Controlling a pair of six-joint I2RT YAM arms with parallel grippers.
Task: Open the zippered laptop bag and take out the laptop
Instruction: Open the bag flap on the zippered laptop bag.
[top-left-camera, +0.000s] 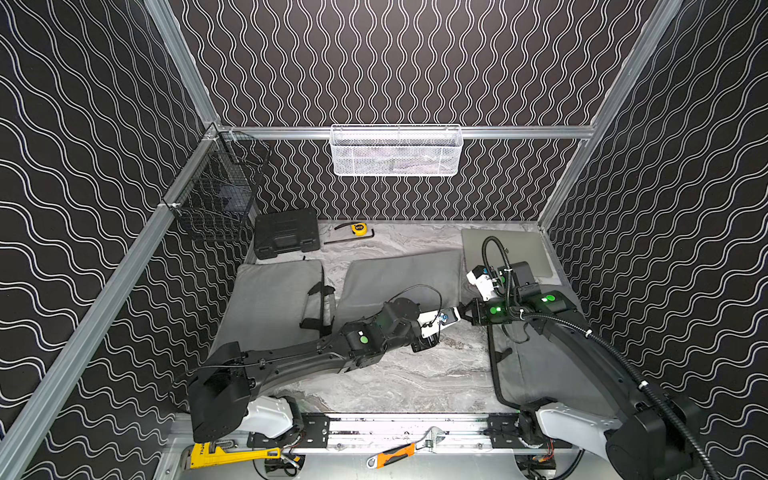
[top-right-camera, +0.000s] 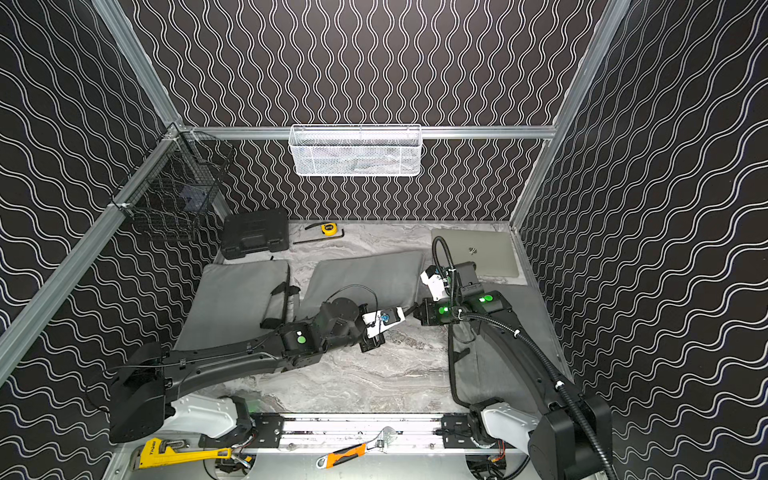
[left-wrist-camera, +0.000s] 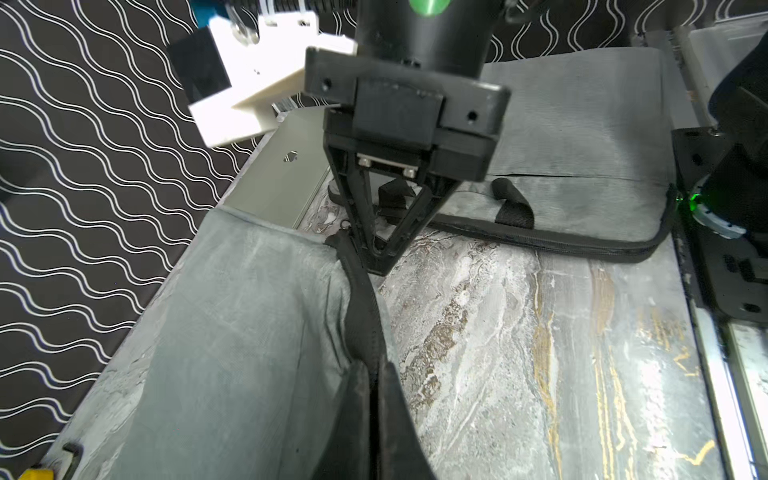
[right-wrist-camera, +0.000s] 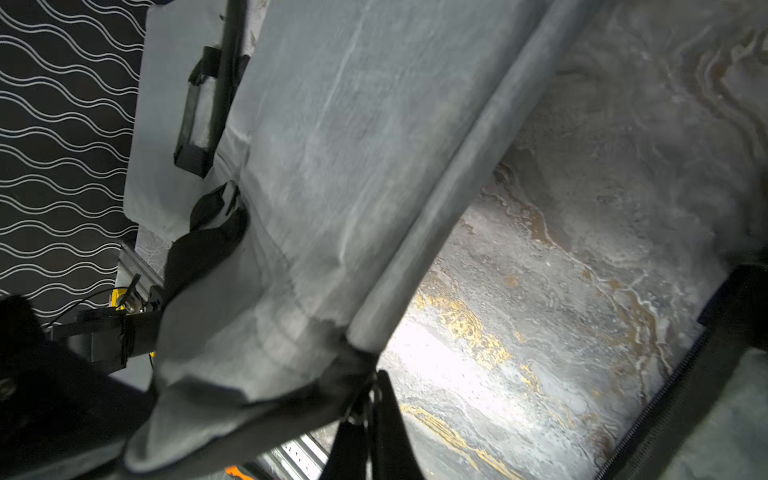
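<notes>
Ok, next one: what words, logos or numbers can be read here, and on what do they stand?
Apple logo, no words: on the lid of the laptop, also seen in the left wrist view.
Black lettering on the yellow pipe wrench: too blurred to read.
Label on the yellow tape measure: too small to read.
No other text can be read.

Robot lab cell: aluminium frame (top-left-camera: 519, 132), pipe wrench (top-left-camera: 224, 455), tool case (top-left-camera: 286, 235).
</notes>
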